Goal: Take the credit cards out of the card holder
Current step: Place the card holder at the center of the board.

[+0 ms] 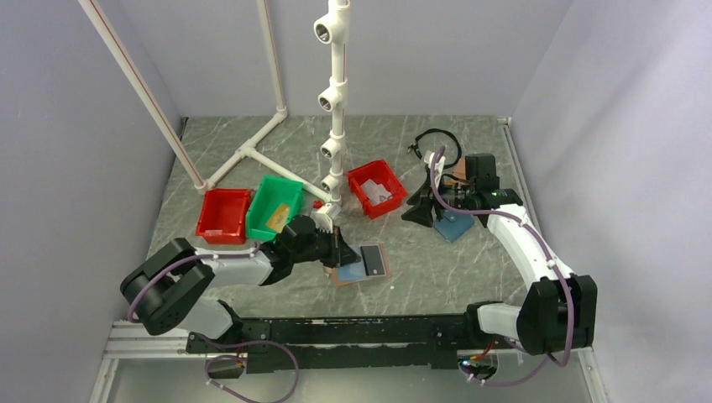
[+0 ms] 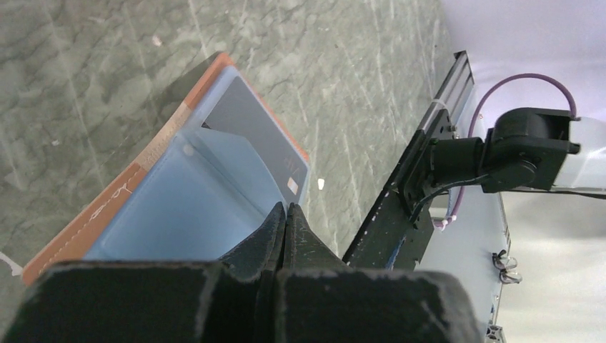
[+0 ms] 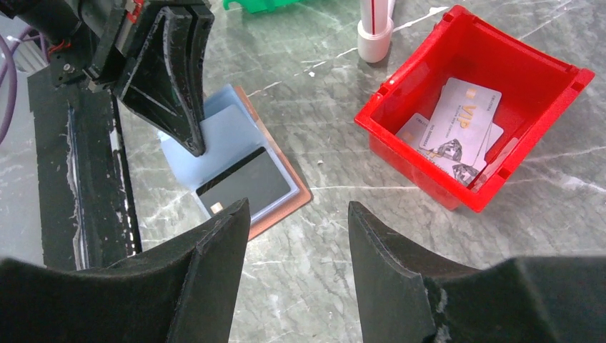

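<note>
Left wrist view showed the left tool (image 2: 286, 209) with its two fingers pressed together, nothing between them, their joined tips just above the light blue lining of the card holder (image 2: 179, 214). That holder lay open and flat on the desk (image 2: 343, 78), filling the left and centre of the frame, and a dark card (image 2: 250, 132) sat tucked in its far pocket with one chip corner showing. From the right wrist view, the right tool (image 3: 296, 211) stood with its fingers apart and empty at the bottom of the frame, above bare desk, with the holder and dark card just beyond its left finger. Toward the upper right of that frame a red bin (image 3: 543, 86) held grey-white cards (image 3: 461, 118). In the top external view the holder lay at lower centre, near the desk's front edge, and a green bin (image 1: 267, 189) left of centre held a gold-tan card (image 1: 281, 215).
</note>
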You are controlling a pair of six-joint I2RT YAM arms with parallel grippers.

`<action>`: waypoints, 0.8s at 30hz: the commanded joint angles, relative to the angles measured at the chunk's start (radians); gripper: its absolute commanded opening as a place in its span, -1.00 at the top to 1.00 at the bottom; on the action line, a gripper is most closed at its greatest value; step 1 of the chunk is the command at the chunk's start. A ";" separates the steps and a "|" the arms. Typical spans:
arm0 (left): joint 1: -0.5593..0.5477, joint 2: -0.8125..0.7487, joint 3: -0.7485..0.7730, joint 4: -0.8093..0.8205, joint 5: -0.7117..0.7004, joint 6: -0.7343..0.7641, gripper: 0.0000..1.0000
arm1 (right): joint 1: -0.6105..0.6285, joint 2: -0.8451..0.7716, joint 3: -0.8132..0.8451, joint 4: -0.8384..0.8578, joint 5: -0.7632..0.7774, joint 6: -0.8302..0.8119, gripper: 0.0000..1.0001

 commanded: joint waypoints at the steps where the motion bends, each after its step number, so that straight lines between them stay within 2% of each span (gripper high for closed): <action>1: 0.002 0.026 0.012 0.046 -0.021 -0.040 1.00 | -0.001 0.003 0.040 -0.001 -0.010 -0.042 -0.11; 8: -0.001 0.009 0.015 -0.134 -0.112 -0.075 1.00 | -0.001 0.008 0.032 -0.005 -0.024 -0.057 -0.11; 15: -0.016 -0.041 0.028 -0.276 -0.181 -0.082 0.76 | -0.001 0.007 0.029 -0.007 -0.026 -0.063 -0.11; 21: -0.026 -0.199 0.074 -0.502 -0.284 -0.012 0.38 | -0.001 0.014 0.027 -0.022 -0.021 -0.089 -0.10; 24: -0.023 -0.285 0.075 -0.568 -0.326 0.025 0.06 | -0.001 0.019 0.032 -0.041 -0.021 -0.117 -0.10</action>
